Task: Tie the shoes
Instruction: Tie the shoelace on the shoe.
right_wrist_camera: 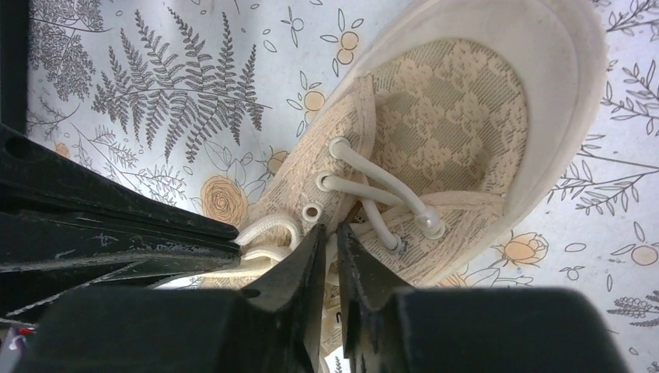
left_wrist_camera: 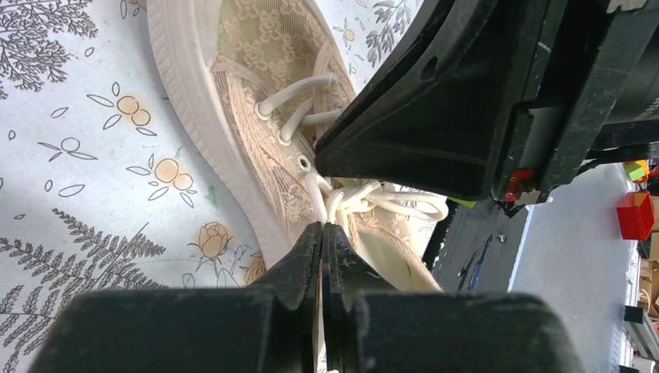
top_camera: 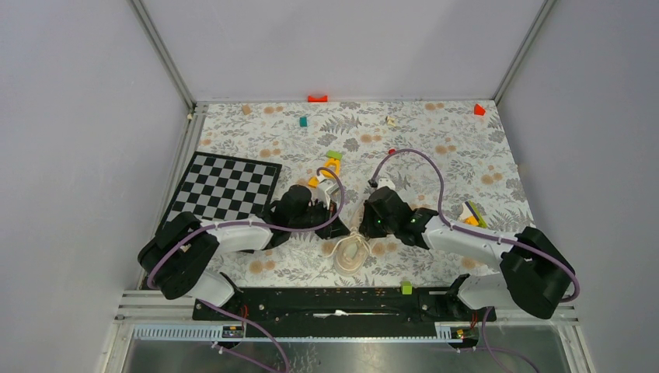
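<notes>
Table (top_camera: pixel 435 148): covered by a floral cloth.
Sneaker (top_camera: pixel 351 252): sole down, near the table's front edge, centre. It is laced through the eyelets, with a loose tangle at the top and no finished bow. Judged: tightening and the bow remain.
Left gripper (left_wrist_camera: pixel 322 233): over the sneaker, jaws pressed together on a strand of the laces (left_wrist_camera: pixel 373 200).
Right gripper (right_wrist_camera: pixel 330 233): opposite, jaws a slit apart, apparently nipping a strand; the contact is partly hidden.
</notes>
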`<state>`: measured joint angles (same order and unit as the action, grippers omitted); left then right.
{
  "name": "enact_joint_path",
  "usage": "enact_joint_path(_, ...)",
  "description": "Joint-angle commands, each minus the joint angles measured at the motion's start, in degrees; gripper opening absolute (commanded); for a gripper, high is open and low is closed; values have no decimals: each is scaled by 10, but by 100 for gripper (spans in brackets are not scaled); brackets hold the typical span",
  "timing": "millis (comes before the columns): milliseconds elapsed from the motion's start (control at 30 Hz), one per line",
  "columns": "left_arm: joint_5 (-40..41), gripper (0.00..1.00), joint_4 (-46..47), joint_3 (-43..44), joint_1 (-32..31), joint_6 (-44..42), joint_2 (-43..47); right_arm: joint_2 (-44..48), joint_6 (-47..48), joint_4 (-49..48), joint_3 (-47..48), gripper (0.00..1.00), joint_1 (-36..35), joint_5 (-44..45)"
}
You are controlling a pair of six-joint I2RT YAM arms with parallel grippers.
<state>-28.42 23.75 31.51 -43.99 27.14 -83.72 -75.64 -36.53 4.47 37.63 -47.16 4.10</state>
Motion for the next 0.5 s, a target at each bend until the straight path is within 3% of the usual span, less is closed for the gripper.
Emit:
enact_joint_path(0, 10, 0, 18, -7, -3, -14, 19, 0, 0, 10, 14, 13, -8, 21)
enact_joint_path(100, 11, 0, 17, -7, -2, -16, 21, 16, -2, 12, 9, 0, -8, 30)
enact_joint_path(467, 12, 0, 16, -7, -2, -16, 27, 68, -3, 6, -11, 0, -8, 54)
